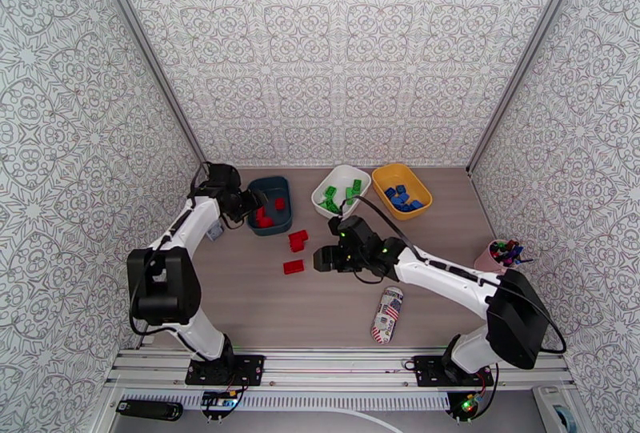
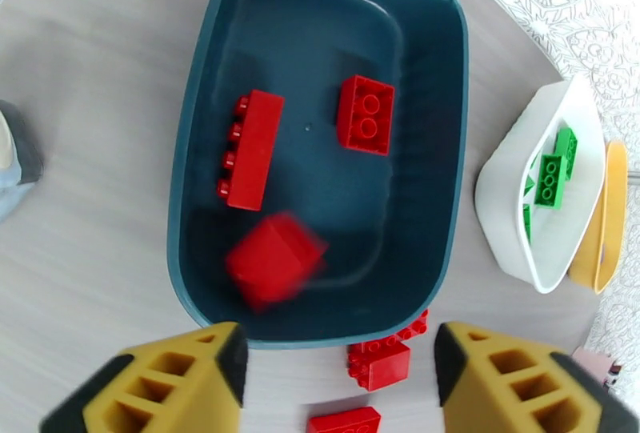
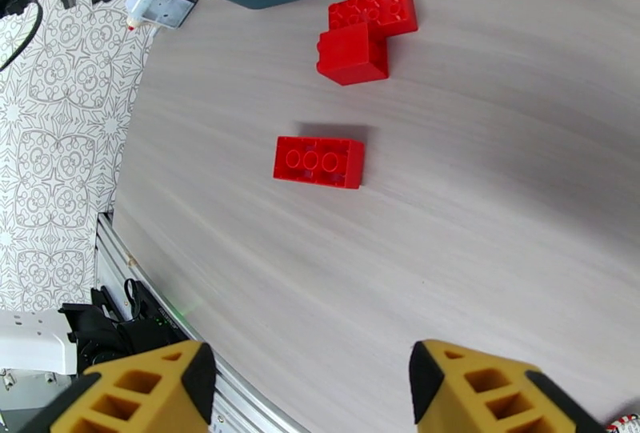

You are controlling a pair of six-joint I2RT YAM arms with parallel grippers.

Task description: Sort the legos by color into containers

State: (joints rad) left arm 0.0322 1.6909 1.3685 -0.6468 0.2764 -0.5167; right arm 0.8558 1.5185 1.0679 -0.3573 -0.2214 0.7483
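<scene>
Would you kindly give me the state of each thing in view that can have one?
Left tool, open, empty.
Right tool, open, empty, over the table.
Teal bin, upright, holds three red bricks, one blurred.
White bin, upright, holds green bricks.
Yellow bin, upright, holds blue bricks.
Loose red bricks, three on the table, two touching.
Can, lying on its side.
Pink cup, upright, holds markers.

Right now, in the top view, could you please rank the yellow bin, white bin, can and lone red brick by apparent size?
1. yellow bin and white bin: they look alike, so tied
2. can
3. lone red brick
</scene>
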